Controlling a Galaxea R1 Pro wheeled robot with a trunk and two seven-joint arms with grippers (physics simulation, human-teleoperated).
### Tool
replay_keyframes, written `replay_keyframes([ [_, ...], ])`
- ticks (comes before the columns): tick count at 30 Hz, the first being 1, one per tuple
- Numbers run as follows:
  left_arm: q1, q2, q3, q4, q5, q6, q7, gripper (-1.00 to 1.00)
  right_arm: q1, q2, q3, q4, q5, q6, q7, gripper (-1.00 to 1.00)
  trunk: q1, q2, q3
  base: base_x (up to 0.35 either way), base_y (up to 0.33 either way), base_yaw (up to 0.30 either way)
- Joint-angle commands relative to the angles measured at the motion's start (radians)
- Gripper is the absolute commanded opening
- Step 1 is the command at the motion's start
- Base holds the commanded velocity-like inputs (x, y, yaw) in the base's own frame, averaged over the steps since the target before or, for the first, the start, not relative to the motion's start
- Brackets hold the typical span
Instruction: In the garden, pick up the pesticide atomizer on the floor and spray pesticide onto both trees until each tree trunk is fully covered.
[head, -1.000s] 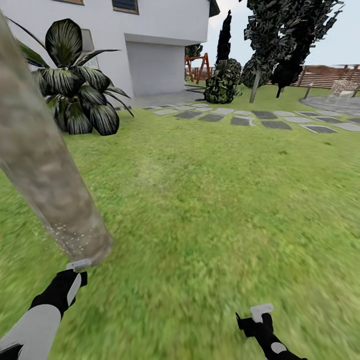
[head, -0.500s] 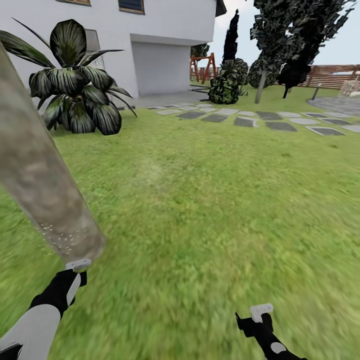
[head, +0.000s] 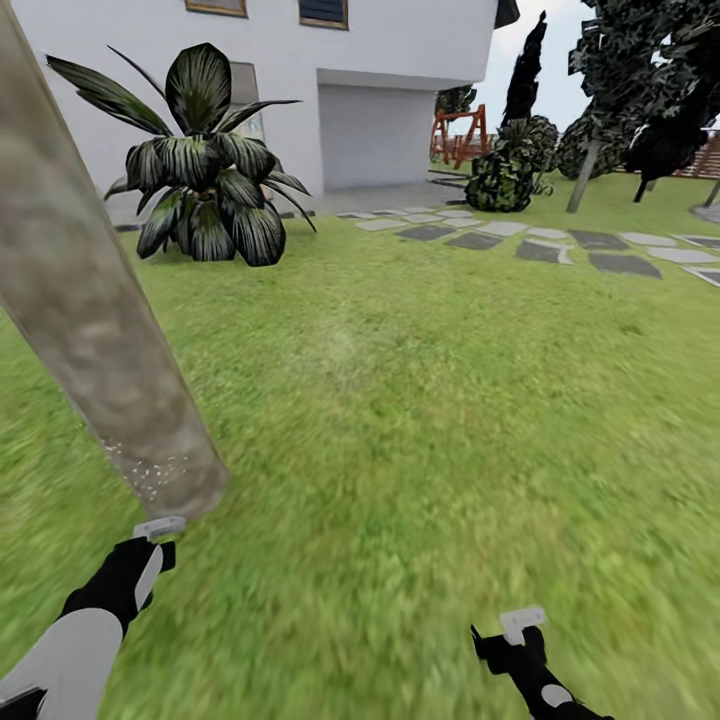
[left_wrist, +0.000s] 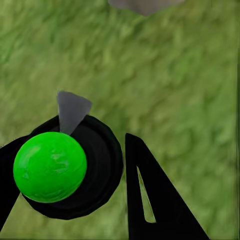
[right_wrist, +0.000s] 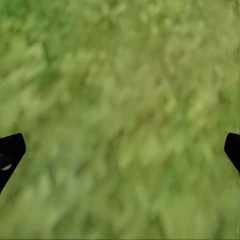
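The left fingers (left_wrist: 125, 185) are closed around the pesticide atomizer (left_wrist: 50, 166), green-bodied with a black ring. The right fingers (right_wrist: 120, 150) are spread wide and empty above the lawn (head: 420, 400). White pesticide (head: 150, 470) specks dot the base of the tree trunk (head: 90, 300). Paving slabs (head: 545, 250) lead toward a white house (head: 300, 70).

Bright even daylight, soft blurred grass (head: 420, 420), no glare.
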Motion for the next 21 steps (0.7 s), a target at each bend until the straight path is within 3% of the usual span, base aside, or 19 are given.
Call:
replay_keyframes([
  [1, -0.001, -0.008, 0.004, -0.004, -0.011, 0.006, -0.003, -1.00, 0.000, 0.000, 0.009, 0.000, -0.010, -0.003, -0.002, 1.00, 0.000, 0.000, -0.001, 0.230, -0.207, 0.277],
  [3, -0.009, -0.024, 0.003, -0.014, -0.013, 0.006, -0.004, -1.00, 0.000, -0.002, 0.008, 0.000, -0.010, -0.003, -0.002, 1.00, 0.000, 0.000, -0.001, 0.236, -0.196, 0.277],
  [7, -0.015, -0.025, 0.001, -0.034, -0.015, 0.009, -0.007, -1.00, 0.000, -0.003, 0.008, 0.000, -0.010, -0.003, -0.002, 1.00, 0.000, 0.000, -0.001, 0.250, -0.180, 0.259],
  [12, -0.016, -0.030, 0.000, -0.073, -0.013, 0.013, -0.014, -1.00, 0.000, -0.004, 0.008, 0.000, -0.010, -0.003, -0.002, 1.00, 0.000, 0.000, -0.001, 0.087, -0.046, 0.045],
  [14, -0.028, -0.030, 0.001, -0.154, -0.012, 0.035, -0.015, -1.00, 0.000, -0.004, 0.009, 0.000, -0.010, -0.003, -0.002, 1.00, 0.000, 0.000, -0.001, 0.003, -0.002, 0.157],
  [17, -0.057, -0.018, 0.000, -0.244, -0.013, 0.145, -0.018, -1.00, 0.000, -0.004, 0.009, 0.000, -0.010, -0.003, -0.002, 1.00, 0.000, 0.000, -0.001, 0.001, 0.000, 0.258],
  [21, -0.051, -0.020, -0.001, -0.272, -0.014, 0.164, -0.020, -1.00, 0.000, -0.004, 0.008, 0.000, -0.010, -0.003, -0.002, 1.00, 0.000, 0.000, -0.001, 0.002, 0.000, 0.214],
])
